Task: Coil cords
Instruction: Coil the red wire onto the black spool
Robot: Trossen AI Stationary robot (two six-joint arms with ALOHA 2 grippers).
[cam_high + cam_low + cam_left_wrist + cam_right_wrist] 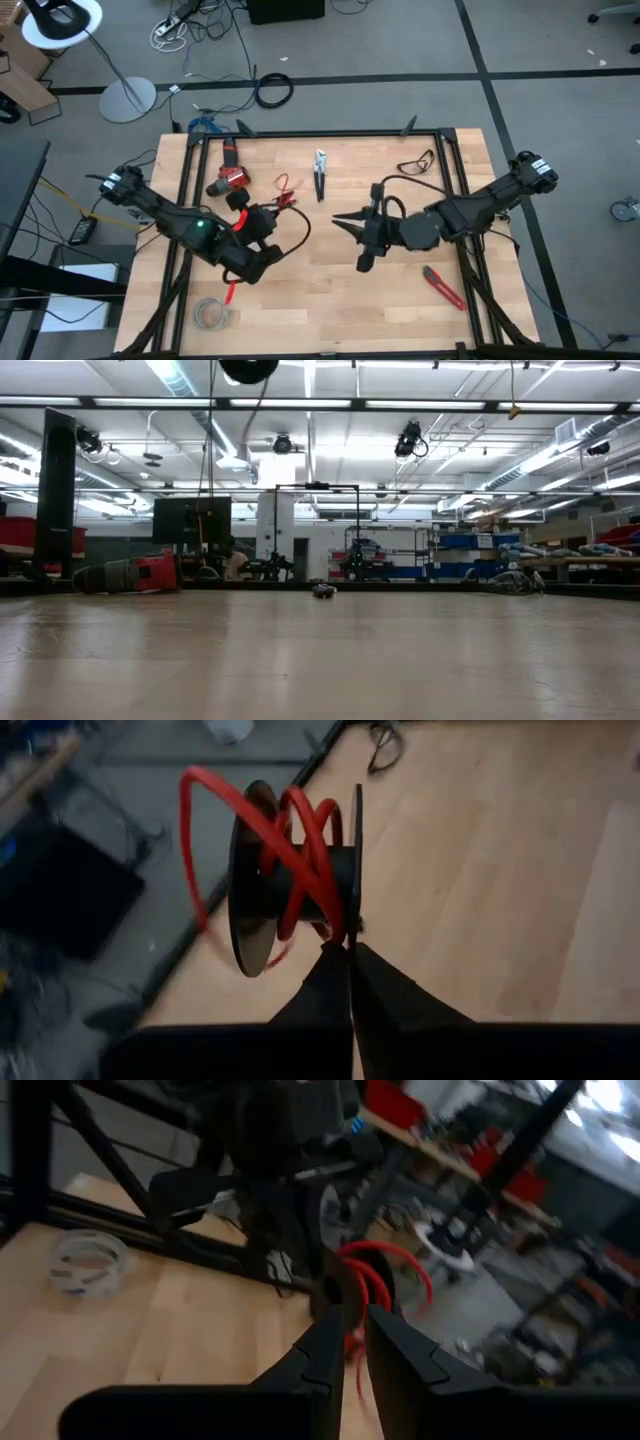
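Red cord on a spool, mid-table

We see our left gripper [348,955] clenched on a black spool's [262,880] flange, the red cord [300,840] looped around it at centre frame; our right gripper [352,1342] is slightly open and holds nothing.

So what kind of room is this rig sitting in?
Most likely a robotics lab or workshop: a wooden bench in a black frame, hand tools such as a red drill and pliers, cables across the grey floor, and storage shelving under strip lights behind.

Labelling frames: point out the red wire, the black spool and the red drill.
red wire [300,840], left wrist view, loop crossing the spool.
black spool [250,880], left wrist view, near flange.
red drill [231,178], high view, body.
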